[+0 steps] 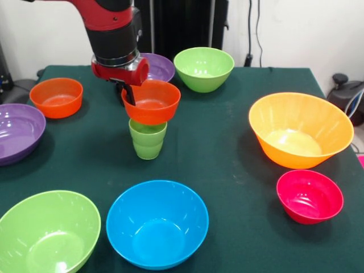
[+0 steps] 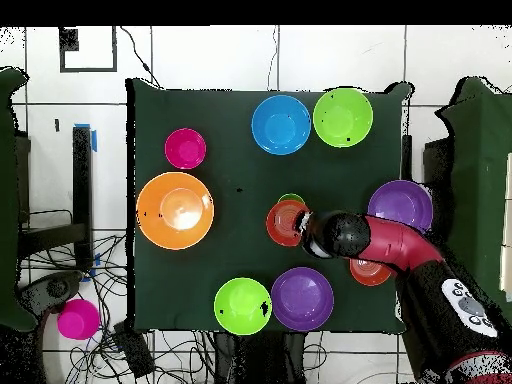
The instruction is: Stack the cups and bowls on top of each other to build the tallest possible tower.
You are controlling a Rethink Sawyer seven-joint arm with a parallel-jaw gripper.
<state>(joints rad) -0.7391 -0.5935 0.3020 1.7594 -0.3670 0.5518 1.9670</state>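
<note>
A small orange-red bowl [image 1: 151,102] [image 2: 285,222] sits upright over the light-green cup [image 1: 148,139], its base at the cup's rim; I cannot tell whether they touch. My gripper [image 1: 129,92] [image 2: 306,230] is shut on the bowl's rim on the arm's side, one finger inside it. In the overhead view only an edge of the cup [image 2: 291,199] peeks out from under the bowl. Loose bowls lie all around: blue [image 1: 157,223], lime-green [image 1: 48,233], lime-green [image 1: 203,68], large orange [image 1: 300,129], pink-red [image 1: 310,196], orange-red [image 1: 56,97], purple [image 1: 17,132], and purple [image 1: 160,67] behind the gripper.
The green table cloth [image 1: 227,159] carries everything. The arm [image 2: 400,245] crosses above the second orange-red bowl [image 2: 370,270] and beside a purple bowl [image 2: 400,205]. A pink object [image 2: 78,318] lies off the table among cables.
</note>
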